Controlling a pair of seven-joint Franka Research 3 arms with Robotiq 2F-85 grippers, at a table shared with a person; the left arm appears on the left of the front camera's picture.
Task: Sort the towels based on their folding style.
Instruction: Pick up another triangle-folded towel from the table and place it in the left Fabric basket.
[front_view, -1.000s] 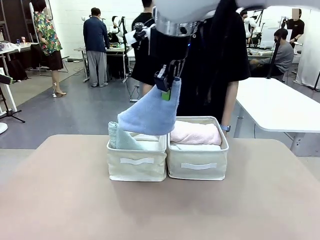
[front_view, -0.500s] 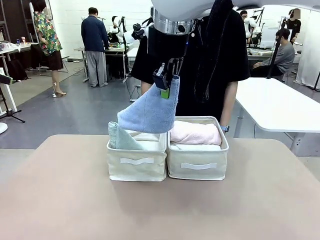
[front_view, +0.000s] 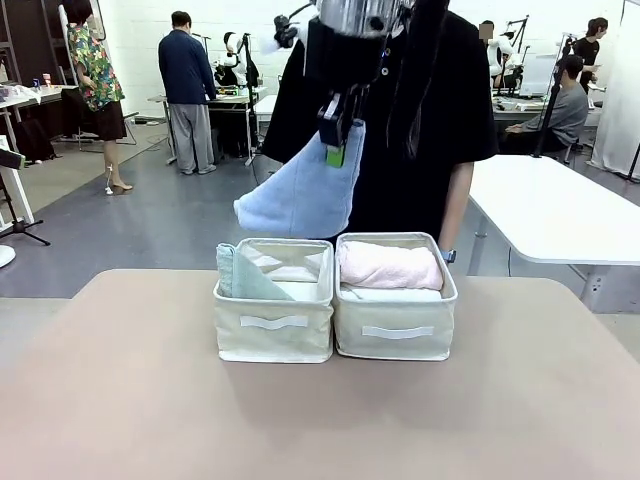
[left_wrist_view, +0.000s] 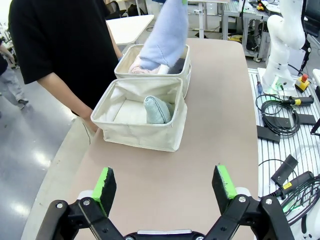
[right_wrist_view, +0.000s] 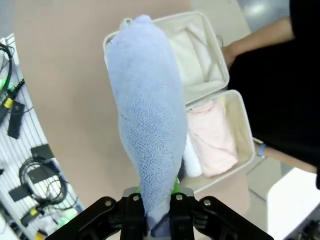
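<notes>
Blue towel (front_view: 305, 192) lifted higher (wrist: blue roll (left_wrist_view: 176, 65)).

You can see the light blue towel (front_view: 305, 195) at upper centre of the front view is looped terry cloth, nubbly and matt, as are the pink towel (front_view: 390, 266) and the mint-green towel (front_view: 240, 275) below it. The two bins (front_view: 274, 333) are cream woven fabric, matt, and the table (front_view: 120, 400) looks smooth and dull beige. At the left wrist view's bottom edge, your left gripper (left_wrist_view: 165, 186) shows black plastic fingers with green pads (left_wrist_view: 104, 182).
</notes>
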